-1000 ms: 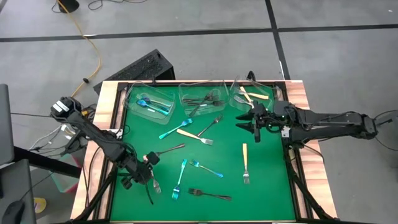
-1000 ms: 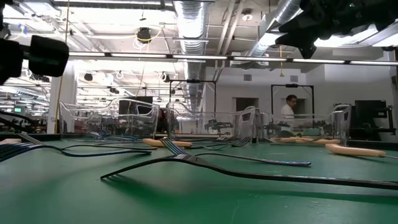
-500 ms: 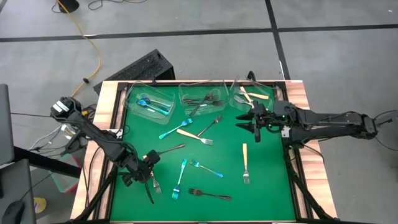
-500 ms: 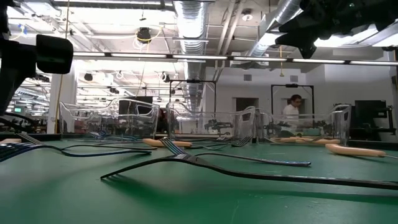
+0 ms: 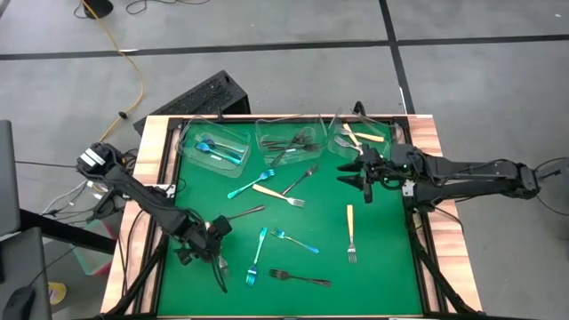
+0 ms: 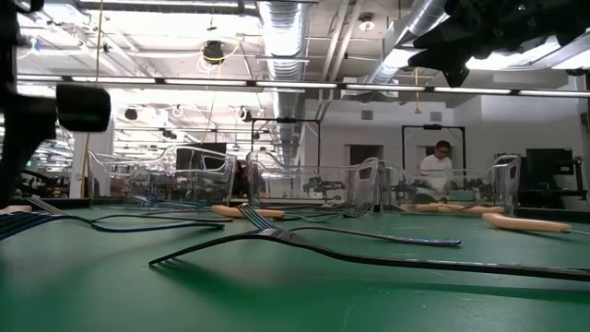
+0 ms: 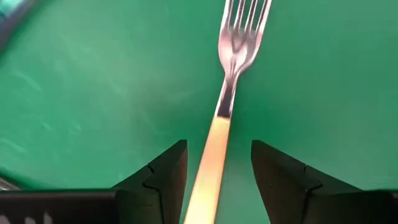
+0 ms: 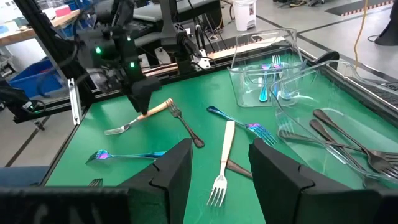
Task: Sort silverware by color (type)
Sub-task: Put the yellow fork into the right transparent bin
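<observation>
Forks of three kinds lie flat on the green mat [image 5: 382, 267]: iridescent blue [image 5: 256, 256], dark metal [image 5: 300, 278] and cream-handled [image 5: 350, 233]. My left gripper [image 5: 216, 252] is open, low over a cream-handled fork [image 7: 227, 93] near the mat's near left corner. Its fingers stand on either side of the handle [image 7: 208, 162] without touching it. The right wrist view also shows this fork [image 8: 138, 119]. My right gripper [image 5: 356, 176] hangs open above the mat's far right part, over nothing.
Three clear tubs stand along the far edge: the left one [image 5: 213, 145] holds blue forks, the middle one [image 5: 286, 138] dark forks, the right one [image 5: 356, 135] cream-handled forks. More forks lie scattered mid-mat. A person [image 6: 441, 164] stands in the room beyond.
My left gripper has come down a little toward the cream-handled fork. The forks have stayed where they lay.
</observation>
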Action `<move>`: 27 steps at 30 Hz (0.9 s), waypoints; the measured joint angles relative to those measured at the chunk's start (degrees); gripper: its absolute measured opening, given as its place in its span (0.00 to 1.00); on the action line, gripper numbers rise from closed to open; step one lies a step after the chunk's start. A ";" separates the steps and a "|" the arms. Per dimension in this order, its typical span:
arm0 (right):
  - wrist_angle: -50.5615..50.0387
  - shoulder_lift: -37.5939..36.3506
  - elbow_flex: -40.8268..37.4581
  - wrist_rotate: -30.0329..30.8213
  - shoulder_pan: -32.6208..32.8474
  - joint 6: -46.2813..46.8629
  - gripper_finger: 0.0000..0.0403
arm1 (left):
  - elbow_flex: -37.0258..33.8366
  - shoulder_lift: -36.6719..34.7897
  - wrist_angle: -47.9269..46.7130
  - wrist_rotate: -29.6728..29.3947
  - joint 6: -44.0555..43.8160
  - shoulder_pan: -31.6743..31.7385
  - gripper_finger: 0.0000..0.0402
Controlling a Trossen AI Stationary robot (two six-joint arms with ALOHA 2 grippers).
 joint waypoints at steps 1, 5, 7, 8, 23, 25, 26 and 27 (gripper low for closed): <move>-0.09 0.00 0.00 0.00 0.00 0.00 0.45 | 0.00 1.16 0.00 -0.74 0.15 0.00 0.41; -0.62 0.00 0.00 0.00 0.00 0.02 0.45 | 0.69 4.53 -0.04 -2.36 0.62 0.05 0.41; -0.84 0.00 0.00 0.00 0.00 0.02 0.45 | 0.81 5.60 -0.08 -2.40 1.02 0.04 0.41; -0.91 0.00 0.00 0.00 0.00 0.02 0.45 | 0.81 6.06 -0.08 -1.96 1.30 0.06 0.40; -1.09 0.00 0.02 0.02 0.02 0.09 0.45 | 0.68 6.86 -0.39 2.54 -1.31 1.75 0.06; -1.07 0.00 0.02 0.02 0.00 0.09 0.45 | 0.63 6.86 -0.13 2.75 -3.07 2.18 0.06; -1.07 0.00 0.02 0.02 0.00 0.12 0.45 | 0.61 6.86 0.07 2.86 -4.06 2.30 0.06; -1.07 0.00 0.02 0.02 0.00 0.13 0.45 | 0.58 6.85 0.29 2.85 -5.09 2.36 0.06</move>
